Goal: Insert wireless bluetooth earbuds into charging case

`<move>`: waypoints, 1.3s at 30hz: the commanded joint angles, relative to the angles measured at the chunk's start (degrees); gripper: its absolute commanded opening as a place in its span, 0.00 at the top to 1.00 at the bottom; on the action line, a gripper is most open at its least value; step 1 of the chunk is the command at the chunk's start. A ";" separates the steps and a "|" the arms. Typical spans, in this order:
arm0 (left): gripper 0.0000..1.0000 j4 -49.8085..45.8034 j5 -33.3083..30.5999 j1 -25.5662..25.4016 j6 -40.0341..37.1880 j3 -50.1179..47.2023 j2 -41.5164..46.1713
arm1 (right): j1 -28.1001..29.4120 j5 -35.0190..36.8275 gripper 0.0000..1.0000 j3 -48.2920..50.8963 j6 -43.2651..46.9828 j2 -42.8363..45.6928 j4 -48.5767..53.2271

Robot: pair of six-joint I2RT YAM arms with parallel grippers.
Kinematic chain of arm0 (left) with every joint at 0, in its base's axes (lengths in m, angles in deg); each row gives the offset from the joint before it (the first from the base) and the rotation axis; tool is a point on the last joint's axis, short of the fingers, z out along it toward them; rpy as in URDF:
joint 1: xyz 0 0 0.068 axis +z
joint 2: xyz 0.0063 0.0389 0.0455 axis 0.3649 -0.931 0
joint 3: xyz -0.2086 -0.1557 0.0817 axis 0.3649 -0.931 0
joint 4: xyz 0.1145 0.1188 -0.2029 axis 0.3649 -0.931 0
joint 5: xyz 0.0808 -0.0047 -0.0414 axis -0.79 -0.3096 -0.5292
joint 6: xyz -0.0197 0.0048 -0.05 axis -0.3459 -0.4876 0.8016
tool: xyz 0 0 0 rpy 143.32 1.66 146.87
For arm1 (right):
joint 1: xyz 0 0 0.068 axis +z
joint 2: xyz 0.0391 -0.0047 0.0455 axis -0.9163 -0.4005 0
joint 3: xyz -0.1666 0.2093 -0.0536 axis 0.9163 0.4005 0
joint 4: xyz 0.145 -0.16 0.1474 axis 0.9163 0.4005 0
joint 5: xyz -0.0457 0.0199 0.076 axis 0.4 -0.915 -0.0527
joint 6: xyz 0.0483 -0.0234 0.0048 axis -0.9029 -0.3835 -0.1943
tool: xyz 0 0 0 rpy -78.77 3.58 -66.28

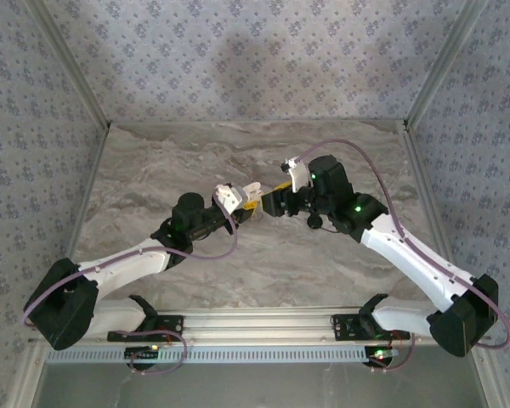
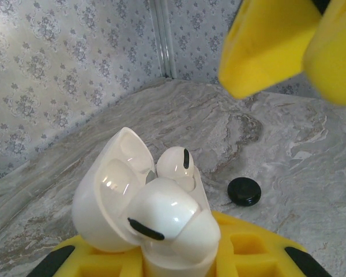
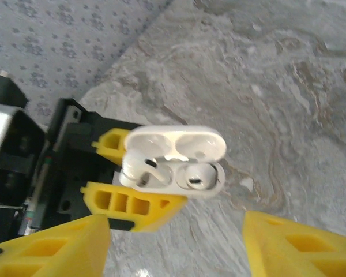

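Observation:
The white charging case (image 3: 173, 161) is up off the table with its lid (image 2: 106, 193) swung open, and my left gripper (image 2: 179, 262) is shut on its base. One earbud (image 3: 197, 175) sits down in its socket. The other earbud (image 3: 139, 167) leans in its socket, its head sticking up at a tilt (image 2: 161, 213). My right gripper (image 3: 176, 248) hovers just in front of the case, open, with nothing between its yellow fingers (image 2: 271, 49). In the top view both grippers meet at mid-table, left gripper (image 1: 246, 204) facing right gripper (image 1: 272, 202).
A flat black round disc (image 2: 244, 191) lies on the marble table (image 1: 255, 272) beyond the case. Patterned walls close in the back and both sides. Purple cables loop off both arms.

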 commanded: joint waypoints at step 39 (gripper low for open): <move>0.89 0.28 1.42 -0.08 1.10 1.57 1.53 | 2.77 -8.05 0.58 -16.91 -12.51 -16.55 9.07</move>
